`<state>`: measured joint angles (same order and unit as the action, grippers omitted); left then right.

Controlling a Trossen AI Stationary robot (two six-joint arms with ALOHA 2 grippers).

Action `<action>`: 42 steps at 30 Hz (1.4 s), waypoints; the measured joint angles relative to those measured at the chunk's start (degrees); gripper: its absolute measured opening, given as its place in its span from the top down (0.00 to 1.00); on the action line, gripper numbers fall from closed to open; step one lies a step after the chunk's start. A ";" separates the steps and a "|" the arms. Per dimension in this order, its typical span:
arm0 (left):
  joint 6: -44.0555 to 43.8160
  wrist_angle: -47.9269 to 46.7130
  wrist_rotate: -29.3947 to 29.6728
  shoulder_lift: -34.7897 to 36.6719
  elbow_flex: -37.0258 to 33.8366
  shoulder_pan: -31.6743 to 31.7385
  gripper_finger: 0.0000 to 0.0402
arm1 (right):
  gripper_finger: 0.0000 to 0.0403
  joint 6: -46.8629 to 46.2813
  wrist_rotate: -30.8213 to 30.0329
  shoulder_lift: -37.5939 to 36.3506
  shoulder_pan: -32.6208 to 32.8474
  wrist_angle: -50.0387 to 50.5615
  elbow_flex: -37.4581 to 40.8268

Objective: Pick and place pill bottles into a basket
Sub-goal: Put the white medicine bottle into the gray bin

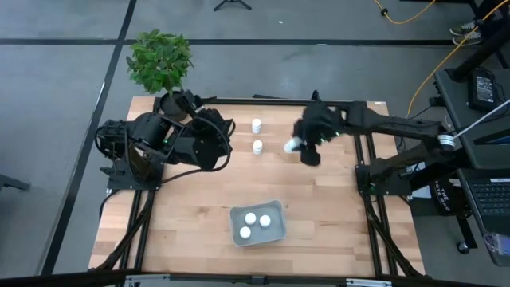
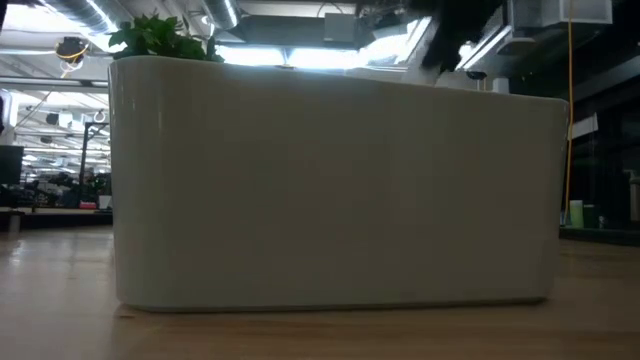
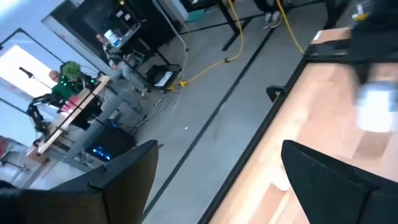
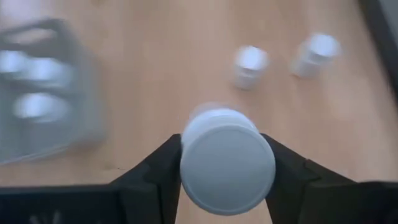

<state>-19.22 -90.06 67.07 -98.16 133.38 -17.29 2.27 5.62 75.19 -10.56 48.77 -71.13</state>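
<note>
At the far left of the table [image 1: 191,239], the left arm sits folded beside a potted plant [image 1: 159,60]. Its left gripper [image 1: 221,135] is idle, fingers [image 3: 124,180] spread apart with nothing between them; its own camera looks out past the table edge to the floor and the room beyond.

Just right of that arm, two pill bottles stand upright on the wood, one [image 1: 257,125] behind the other [image 1: 258,147], close together but not touching.

Nearer the front edge, about mid-table, lies the basket [image 1: 259,236] — three bottles [image 1: 251,218] rest inside it. From table height its pale wall [image 2: 330,190] fills almost the whole view.

Further right, the right arm reaches in from the right side. The right gripper [image 1: 301,147] is clamped on a sixth bottle [image 4: 227,160], its white cap squeezed between the two dark fingers [image 4: 155,174] — held above the wood, right of the standing pair and well apart from the basket.
</note>
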 joint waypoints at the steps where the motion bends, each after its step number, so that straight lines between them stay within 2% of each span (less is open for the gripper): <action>1: 0.04 0.00 0.00 0.12 0.00 0.56 0.16 | 0.59 -1.72 0.05 -1.00 2.50 0.12 0.00; 8: 3.89 0.01 -0.16 0.52 0.00 4.31 0.16 | 0.59 -11.80 -1.94 -2.49 21.85 -1.79 -0.02; 12: 4.13 0.02 -1.11 0.52 0.00 6.11 0.16 | 0.59 -19.83 -6.66 0.87 30.86 -6.14 -0.02; 16: 3.45 0.04 -1.10 0.52 0.00 6.68 0.16 | 0.59 -24.69 -10.06 5.93 36.19 -12.38 -0.02; 20: 1.14 0.32 -2.37 0.49 0.00 6.47 0.16 | 0.59 -26.14 -10.37 11.13 38.21 -15.67 -0.04; 26: -6.14 0.35 -4.19 0.41 0.00 4.80 0.16 | 0.59 -24.00 -10.47 18.44 38.42 -11.85 -3.77; 30: -7.48 1.68 -4.19 0.41 0.00 3.32 0.16 | 0.59 -21.46 -10.18 21.70 38.42 -8.70 -7.29; 42: -9.06 3.71 -3.13 0.41 0.02 -2.67 0.16 | 0.59 -21.29 -8.43 23.44 38.64 -6.33 -8.33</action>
<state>-28.28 -86.35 63.94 -97.76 133.40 -19.96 -19.02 -2.81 98.63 28.08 42.43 -79.46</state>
